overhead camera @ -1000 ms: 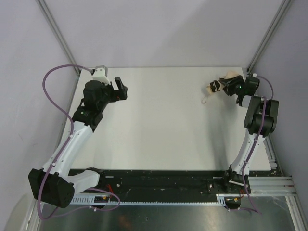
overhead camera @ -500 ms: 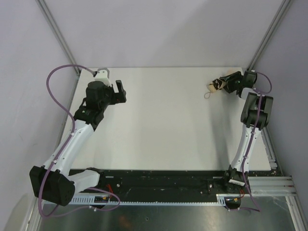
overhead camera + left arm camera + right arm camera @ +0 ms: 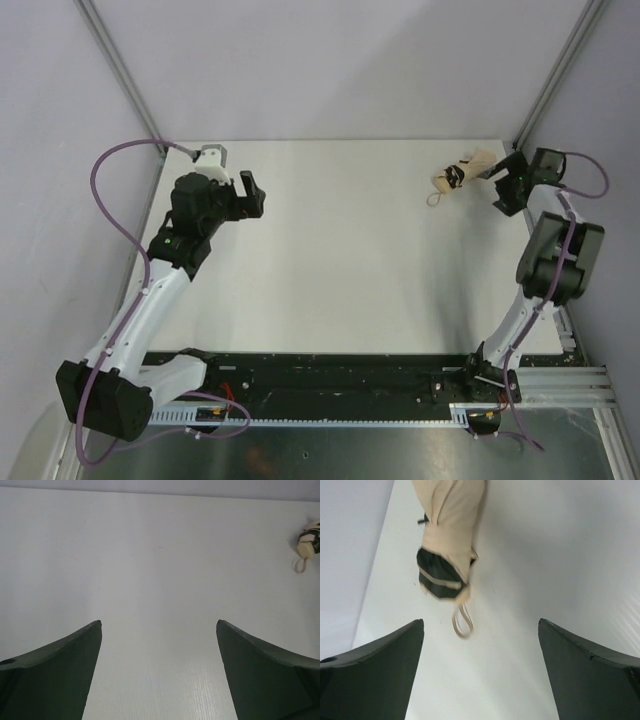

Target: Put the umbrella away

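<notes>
Right end effector (image 3: 503, 186) agape beside far-edge umbrella (image 3: 464, 171)

white table (image 3: 330, 250) between pale grey walls (image 3: 330, 60), metal posts (image 3: 121, 75) at the back corners

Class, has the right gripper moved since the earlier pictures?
Yes: the right gripper has backed rightward off the umbrella, toward the right edge of the table.
</notes>
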You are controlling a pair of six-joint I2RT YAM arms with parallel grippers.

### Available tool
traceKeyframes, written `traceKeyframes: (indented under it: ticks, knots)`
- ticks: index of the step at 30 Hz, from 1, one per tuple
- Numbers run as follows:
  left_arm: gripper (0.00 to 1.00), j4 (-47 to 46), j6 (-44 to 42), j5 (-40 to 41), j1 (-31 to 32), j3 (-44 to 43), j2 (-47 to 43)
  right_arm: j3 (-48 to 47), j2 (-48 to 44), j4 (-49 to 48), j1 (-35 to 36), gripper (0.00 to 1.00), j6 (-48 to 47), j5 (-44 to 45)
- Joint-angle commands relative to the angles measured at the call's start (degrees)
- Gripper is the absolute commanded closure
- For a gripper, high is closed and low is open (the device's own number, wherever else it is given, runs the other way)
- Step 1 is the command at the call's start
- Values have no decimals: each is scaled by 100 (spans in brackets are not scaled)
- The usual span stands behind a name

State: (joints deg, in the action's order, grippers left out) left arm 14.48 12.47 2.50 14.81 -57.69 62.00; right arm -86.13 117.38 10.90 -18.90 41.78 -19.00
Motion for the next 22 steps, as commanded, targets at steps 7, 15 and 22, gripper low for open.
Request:
traceKeyframes:
  ticks: [7, 15, 22]
  knots:
    - [0, -546, 24, -856, 718, 329, -823, 1992, -4462, 1982, 1791, 1, -2101, 2722]
    - [1, -1059, 495, -1067, 1250, 1095, -2602, 2768, -7637, 2589, 3967, 1, -2513, 3772]
    - [1, -1034, 276, -494, 1261, 1296, -3862, 2798, -8847, 2803, 4042, 1, -2651, 3380]
